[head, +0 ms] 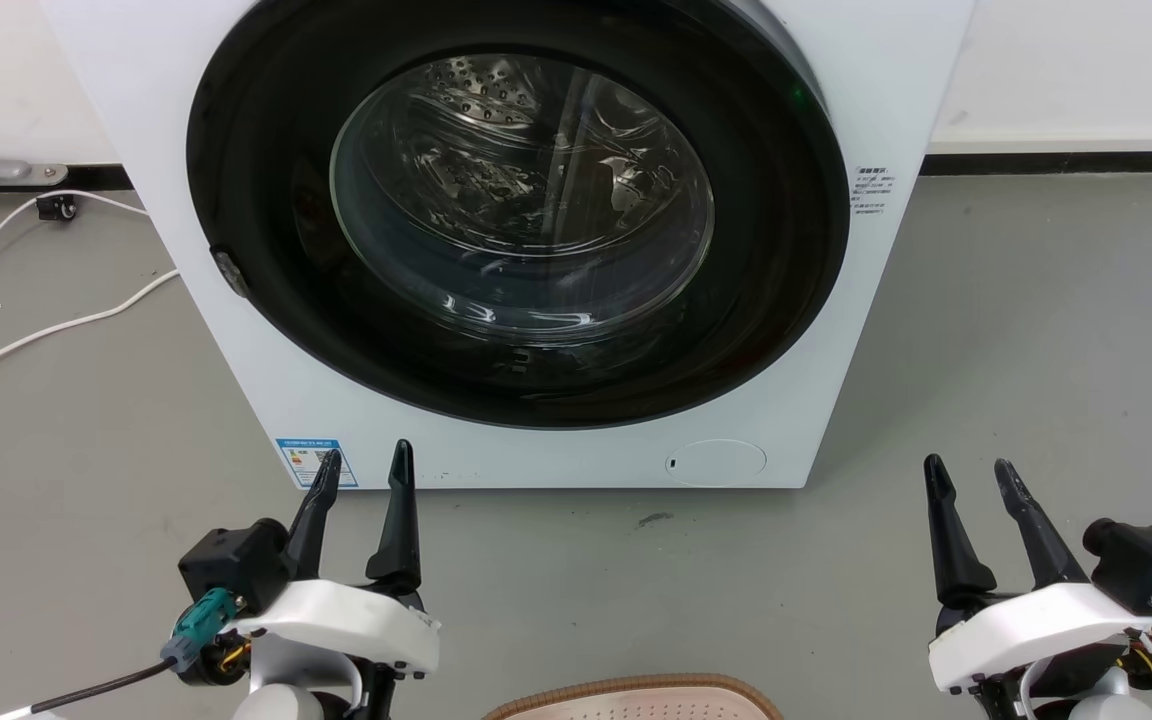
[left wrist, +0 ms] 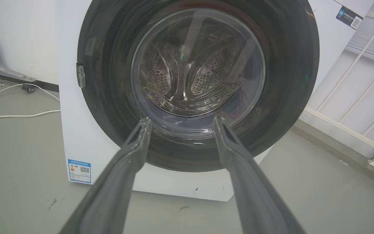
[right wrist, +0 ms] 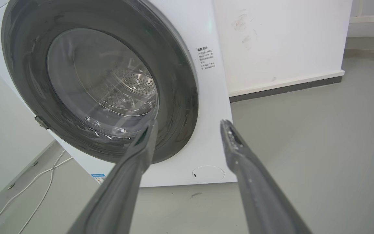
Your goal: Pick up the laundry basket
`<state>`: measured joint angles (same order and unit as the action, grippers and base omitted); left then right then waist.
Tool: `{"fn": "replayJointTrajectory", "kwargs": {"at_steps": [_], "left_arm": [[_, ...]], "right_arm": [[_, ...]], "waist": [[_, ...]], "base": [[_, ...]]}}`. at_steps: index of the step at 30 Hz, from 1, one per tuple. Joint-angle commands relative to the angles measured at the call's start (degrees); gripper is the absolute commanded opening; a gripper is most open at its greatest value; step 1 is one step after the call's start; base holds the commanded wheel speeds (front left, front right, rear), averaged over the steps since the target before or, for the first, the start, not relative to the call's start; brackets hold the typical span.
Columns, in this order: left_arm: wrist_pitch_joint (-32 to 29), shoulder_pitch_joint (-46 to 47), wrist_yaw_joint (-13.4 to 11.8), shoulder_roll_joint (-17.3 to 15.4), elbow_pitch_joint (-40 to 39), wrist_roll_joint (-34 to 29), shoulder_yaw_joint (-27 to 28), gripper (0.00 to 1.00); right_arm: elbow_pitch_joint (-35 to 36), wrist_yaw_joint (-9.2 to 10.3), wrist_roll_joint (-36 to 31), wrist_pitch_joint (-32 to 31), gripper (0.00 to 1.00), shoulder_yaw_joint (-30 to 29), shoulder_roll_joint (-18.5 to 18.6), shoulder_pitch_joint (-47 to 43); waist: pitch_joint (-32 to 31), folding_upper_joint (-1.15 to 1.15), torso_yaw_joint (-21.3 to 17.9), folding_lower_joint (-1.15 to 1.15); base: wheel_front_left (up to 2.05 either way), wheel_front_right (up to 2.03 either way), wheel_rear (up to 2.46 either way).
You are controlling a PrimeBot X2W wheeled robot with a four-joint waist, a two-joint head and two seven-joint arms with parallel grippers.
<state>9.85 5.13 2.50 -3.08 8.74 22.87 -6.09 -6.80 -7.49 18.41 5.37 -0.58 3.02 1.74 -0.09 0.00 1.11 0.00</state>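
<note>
Just a strip of the laundry basket (head: 636,698) shows at the bottom edge of the head view: its brown braided rim and a bit of perforated beige inside. It lies on the floor between my two arms. My left gripper (head: 364,462) stands open at the lower left, its fingers apart and empty, above and left of the basket. At the lower right my right gripper (head: 971,472) is open and empty too. In the left wrist view the left gripper (left wrist: 181,123) points at the washing machine door. The right gripper (right wrist: 188,125) in the right wrist view points at the machine's lower right corner.
A white front-loading washing machine (head: 816,380) with a shut round glass door (head: 521,200) stands straight ahead. White cables (head: 56,325) trail over the grey floor at the left. A white wall with a dark skirting (head: 1056,160) runs behind. A white railing (left wrist: 352,126) stands right of the machine.
</note>
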Motion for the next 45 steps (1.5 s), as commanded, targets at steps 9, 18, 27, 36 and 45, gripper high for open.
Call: {"fn": "replayJointTrajectory", "kwargs": {"at_steps": [9, 18, 27, 36, 45], "left_arm": [[1.55, 1.37, -0.62, -0.43, 0.02, -5.55, -1.05, 1.00], [2.68, 1.52, -1.35, -0.40, 0.75, -9.94, -1.96, 1.00], [3.64, 1.44, -2.02, -0.37, 1.07, -13.73, -2.55, 1.00], [4.57, 0.85, -2.70, -0.21, 1.33, -17.07, -3.36, 1.00], [5.50, 0.43, -3.03, -0.07, 1.97, -19.21, -3.53, 1.00]], "right_arm": [[0.61, 0.00, -5.67, 0.48, 1.00, -0.23, -0.10, -0.45], [0.90, 0.00, -9.92, 0.82, 1.00, -0.13, -0.14, -0.87], [0.93, 0.01, -13.32, 1.07, 1.00, 0.07, -0.16, -1.18], [0.88, 0.01, -15.86, 1.44, 1.00, 0.17, -0.19, -1.53], [0.48, 0.01, -16.95, 1.85, 1.00, -0.25, -0.23, -1.82]], "waist": [[0.04, 0.00, 0.13, 0.00], [0.12, 0.00, 0.17, 0.00], [0.20, 0.00, 0.19, 0.00], [0.17, 0.00, 0.29, 0.00], [0.09, 0.00, 0.42, 0.00]], "base": [[0.00, 0.00, 0.00], [0.00, 0.00, 0.00], [0.00, 0.00, 0.00], [0.00, 0.00, 0.00], [0.00, 0.00, 0.00]]}}
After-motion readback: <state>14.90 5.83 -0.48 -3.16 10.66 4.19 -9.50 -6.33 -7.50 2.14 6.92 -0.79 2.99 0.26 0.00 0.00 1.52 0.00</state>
